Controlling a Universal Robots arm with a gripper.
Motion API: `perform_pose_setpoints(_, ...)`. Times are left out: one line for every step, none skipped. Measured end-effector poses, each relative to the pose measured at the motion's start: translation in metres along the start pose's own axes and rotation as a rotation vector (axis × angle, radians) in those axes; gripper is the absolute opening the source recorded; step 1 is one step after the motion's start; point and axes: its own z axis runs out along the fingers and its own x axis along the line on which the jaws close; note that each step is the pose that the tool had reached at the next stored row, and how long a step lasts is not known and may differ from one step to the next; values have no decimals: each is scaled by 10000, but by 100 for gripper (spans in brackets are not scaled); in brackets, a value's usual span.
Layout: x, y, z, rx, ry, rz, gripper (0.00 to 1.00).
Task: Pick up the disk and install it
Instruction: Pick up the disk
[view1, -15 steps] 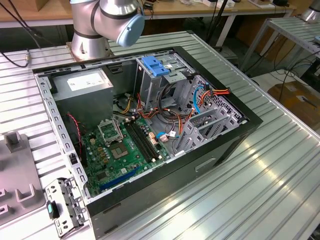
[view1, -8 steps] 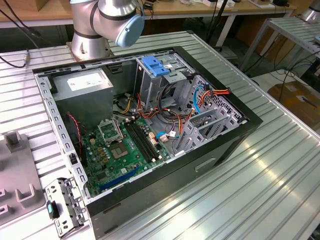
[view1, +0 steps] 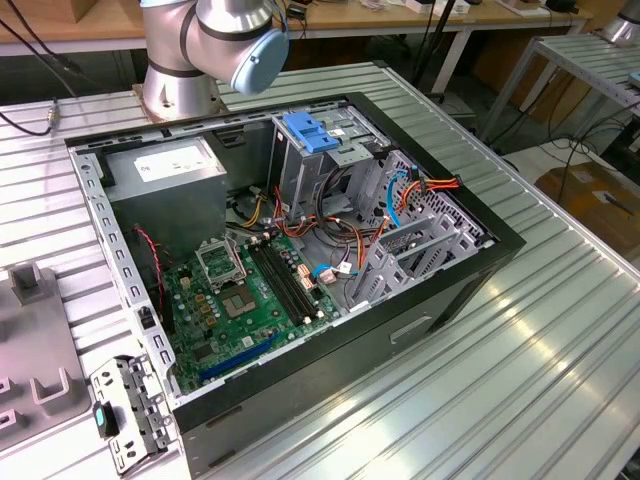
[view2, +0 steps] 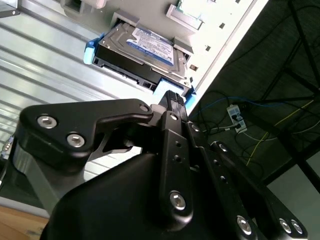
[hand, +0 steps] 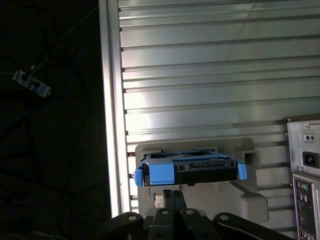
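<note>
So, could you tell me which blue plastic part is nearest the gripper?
The blue frame around the disk, just ahead of the gripper; the other, a latch, tops the tall metal cage.

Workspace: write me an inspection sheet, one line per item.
Surface: ribbed metal table, carrying an open case.
Job's things: disk lies in a grey holder near the table edge; cage in the case has a blue latch on top.
Clutter: metal bracket and grey fixture at the exterior view's left.
Grippers: the gripper is close to the disk's blue carrier end; contact cannot be told.
Cables: coloured wires inside the case; loose leads and a power strip on the floor.
Surroundings: workbenches behind, cardboard box on the floor.
</note>
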Motion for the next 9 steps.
perform_pose_setpoints(0, 0, 0, 0, 1, 0, 11)
perform_pose_setpoints(0, 0, 0, 0, 0, 0, 11)
perform_pose_setpoints(0, 0, 1, 0, 0, 0, 11)
perform_pose_setpoints(0, 0, 1, 0, 0, -7, 11)
perform_pose_setpoints(0, 0, 1, 0, 1, -25, 11)
perform_pose_setpoints(0, 0, 1, -1, 3, -75, 11)
perform_pose_setpoints(1, 0, 1, -2, 5, -129, 11)
perform_pose_setpoints(1, 0, 1, -3, 10, -242, 11)
perform_pose_setpoints(1, 0, 1, -4, 14, -319, 11)
